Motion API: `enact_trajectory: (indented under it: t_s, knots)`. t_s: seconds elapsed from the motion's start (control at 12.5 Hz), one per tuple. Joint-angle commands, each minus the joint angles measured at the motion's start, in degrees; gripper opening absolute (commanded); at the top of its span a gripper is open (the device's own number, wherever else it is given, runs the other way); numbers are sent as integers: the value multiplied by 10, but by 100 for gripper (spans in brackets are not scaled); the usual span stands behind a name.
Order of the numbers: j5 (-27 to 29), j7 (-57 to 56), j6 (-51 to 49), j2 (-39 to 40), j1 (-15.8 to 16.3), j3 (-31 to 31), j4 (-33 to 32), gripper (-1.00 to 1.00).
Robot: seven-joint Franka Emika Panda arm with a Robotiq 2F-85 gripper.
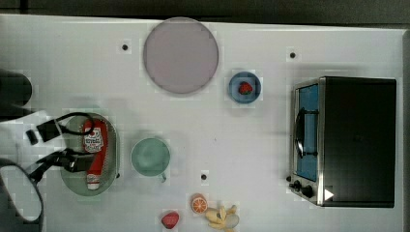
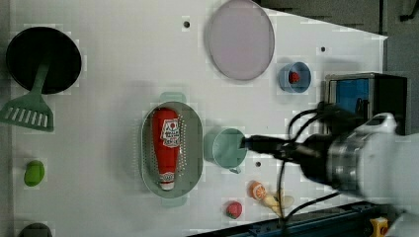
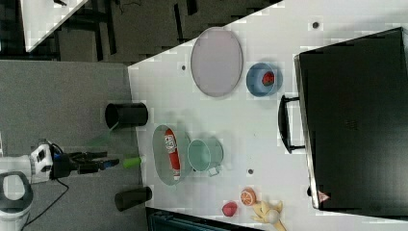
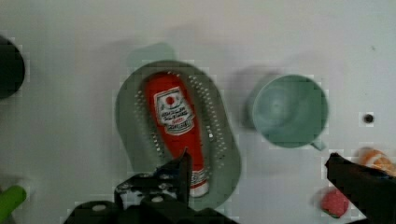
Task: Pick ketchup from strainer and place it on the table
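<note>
The red ketchup (image 1: 95, 145) bottle with a white label lies lengthwise in the pale green strainer (image 1: 112, 162), its white cap toward the top view's bottom. The left view shows the ketchup (image 2: 165, 143) and strainer (image 2: 191, 148) unobstructed, and so does the right view (image 3: 171, 150). My gripper (image 4: 261, 172) hangs well above them, open, with nothing between its fingers. In the wrist view one dark finger (image 4: 183, 169) overlaps the cap end of the ketchup (image 4: 175, 119) and the other stands past the cup. The white table (image 1: 232, 135) lies all round.
A round green cup (image 1: 151, 156) stands right beside the strainer. A purple plate (image 1: 181, 55), a blue bowl (image 1: 251, 79) holding a strawberry, a toaster oven (image 1: 345, 140), an orange slice (image 1: 198, 204), a banana (image 1: 222, 216) and a loose strawberry (image 1: 169, 220) are further off. A black utensil holder holds a green spatula.
</note>
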Motion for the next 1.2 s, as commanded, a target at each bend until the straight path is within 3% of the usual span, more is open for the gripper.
enact_trajectory:
  t_s: [0.08, 0.32, 0.56, 1.2]
  knots:
    - [-1, 25, 60, 26, -7, 37, -52, 100]
    - [-9, 25, 177, 57, -7, 69, -117, 100]
    - [-62, 25, 288, 105, -6, 75, -168, 100]
    - [-200, 83, 442, 278, -2, 50, -178, 100]
